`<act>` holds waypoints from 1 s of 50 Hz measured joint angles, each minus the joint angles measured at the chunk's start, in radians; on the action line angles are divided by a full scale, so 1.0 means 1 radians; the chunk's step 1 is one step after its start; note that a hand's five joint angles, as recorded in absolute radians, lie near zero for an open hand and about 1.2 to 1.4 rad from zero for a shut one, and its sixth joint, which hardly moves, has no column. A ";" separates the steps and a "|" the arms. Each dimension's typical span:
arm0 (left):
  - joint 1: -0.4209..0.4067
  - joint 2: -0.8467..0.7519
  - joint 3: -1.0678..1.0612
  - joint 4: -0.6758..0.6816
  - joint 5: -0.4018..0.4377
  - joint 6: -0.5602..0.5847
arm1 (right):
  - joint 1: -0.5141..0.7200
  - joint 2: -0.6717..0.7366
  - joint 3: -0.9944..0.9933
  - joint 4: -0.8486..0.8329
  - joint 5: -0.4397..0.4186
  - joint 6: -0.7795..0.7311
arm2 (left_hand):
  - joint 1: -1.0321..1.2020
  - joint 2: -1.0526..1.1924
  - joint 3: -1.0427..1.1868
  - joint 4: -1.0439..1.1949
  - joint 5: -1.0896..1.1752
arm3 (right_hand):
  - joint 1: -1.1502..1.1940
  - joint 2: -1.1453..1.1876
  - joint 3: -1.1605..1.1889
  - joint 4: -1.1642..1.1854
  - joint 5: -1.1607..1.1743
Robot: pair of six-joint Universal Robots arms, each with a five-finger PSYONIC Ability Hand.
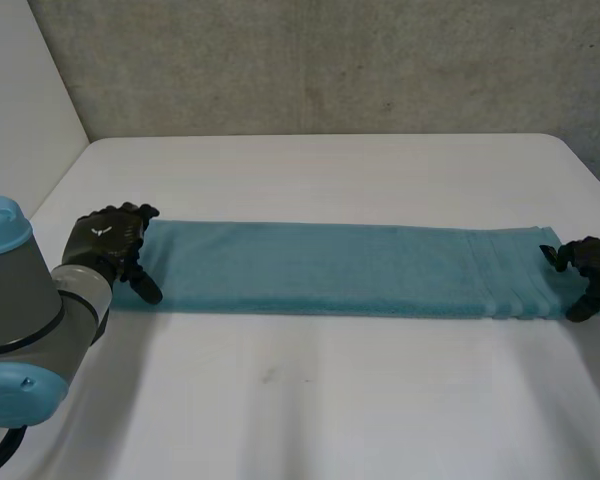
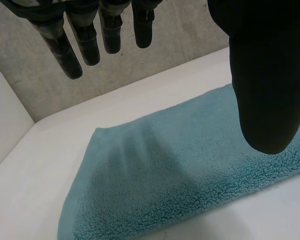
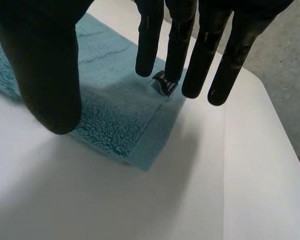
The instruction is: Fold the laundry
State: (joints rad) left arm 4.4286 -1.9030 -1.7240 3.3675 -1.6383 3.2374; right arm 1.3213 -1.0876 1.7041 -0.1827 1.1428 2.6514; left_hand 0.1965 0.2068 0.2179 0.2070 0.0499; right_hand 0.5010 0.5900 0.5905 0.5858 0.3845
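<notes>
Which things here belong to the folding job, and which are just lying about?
Job: teal towel, lying as a long strip; left hand at one end; right hand at the other, both open.
Not job items: white table; grey wall behind.

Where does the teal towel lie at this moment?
In the head view the towel lies stretched across the white table, its ends at the left hand and right hand.

no legible text or numbers. small white winged mark (image 1: pixel 99 232) on the back of the black left hand (image 1: pixel 110 245): no letters. small dark tag (image 3: pixel 163 83) at the corner of the long teal terry towel (image 3: pixel 115 115): print unreadable.
</notes>
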 measured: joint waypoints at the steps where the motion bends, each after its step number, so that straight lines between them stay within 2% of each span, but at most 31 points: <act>1: 0.000 0.000 0.000 0.000 0.000 0.000 | 0.000 0.003 -0.001 -0.002 0.000 -0.001 | 0.000 0.000 0.000 0.000 0.000 | 0.000 0.000 0.000 0.000 0.000; 14: -0.007 -0.011 0.001 0.002 0.002 -0.001 | 0.000 0.053 -0.027 -0.013 0.004 -0.007 | 0.000 0.000 0.000 0.000 0.000 | 0.096 0.102 0.104 0.108 0.104; 16: -0.007 -0.012 0.001 0.003 0.002 -0.001 | 0.000 0.058 -0.032 -0.013 0.006 -0.007 | 0.000 0.000 0.000 0.000 0.000 | 0.390 0.460 0.444 0.449 0.434; 18: -0.006 -0.012 0.001 0.003 0.001 -0.001 | 0.000 0.061 -0.039 -0.012 0.009 -0.008 | 0.000 0.000 0.000 0.000 0.000 | 0.459 0.575 0.564 0.574 0.553; 23: -0.005 -0.011 0.001 0.003 0.001 -0.001 | -0.001 0.068 -0.053 -0.012 0.022 -0.008 | 0.000 0.000 0.000 0.000 0.000 | 0.459 0.592 0.588 0.604 0.566; 28: -0.003 -0.009 0.000 0.003 0.000 -0.001 | -0.016 0.075 -0.083 -0.012 0.084 -0.010 | 0.000 0.000 0.000 0.000 0.000 | 0.459 0.592 0.592 0.606 0.566; 30: -0.002 -0.007 0.000 0.003 0.000 -0.001 | -0.042 0.072 -0.109 -0.014 0.171 -0.017 | 0.000 0.000 0.000 0.000 0.000 | 0.459 0.592 0.592 0.606 0.566; 31: -0.002 -0.007 0.000 0.003 0.000 -0.001 | -0.042 0.072 -0.109 -0.014 0.171 -0.017 | 0.000 0.000 0.000 0.000 0.000 | 0.459 0.592 0.592 0.606 0.566; 35: -0.001 -0.003 0.000 0.003 0.000 -0.001 | -0.105 0.066 -0.172 -0.024 0.329 -0.079 | 0.000 0.000 0.000 0.000 0.000 | 0.459 0.592 0.593 0.606 0.570; 39: 0.000 -0.001 0.000 0.003 -0.001 -0.001 | -0.139 0.064 -0.209 -0.029 0.390 -0.148 | 0.000 0.000 0.000 0.000 0.000 | 0.459 0.592 0.595 0.606 0.579; 44: 0.000 0.001 0.000 0.002 -0.002 -0.001 | -0.127 0.053 -0.245 -0.032 0.418 -0.224 | 0.000 0.000 0.000 0.000 0.000 | 0.459 0.592 0.596 0.607 0.585; 47: 0.000 0.002 0.000 0.002 -0.003 -0.001 | -0.069 0.039 -0.257 -0.033 0.417 -0.228 | 0.000 0.000 0.000 0.000 0.000 | 0.459 0.592 0.597 0.607 0.593; 50: 0.001 0.003 0.001 0.001 -0.004 -0.001 | 0.054 0.011 -0.272 -0.041 0.412 -0.206 | 0.000 0.000 0.000 0.000 0.000 | 0.459 0.592 0.597 0.607 0.594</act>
State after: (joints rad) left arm 4.4291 -1.8999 -1.7232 3.3689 -1.6419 3.2367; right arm 1.3749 -1.0769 1.4320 -0.2236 1.5553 2.4453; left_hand 0.1965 0.2068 0.2179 0.2070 0.0499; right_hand 0.9604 1.1815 1.1874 1.1928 0.9787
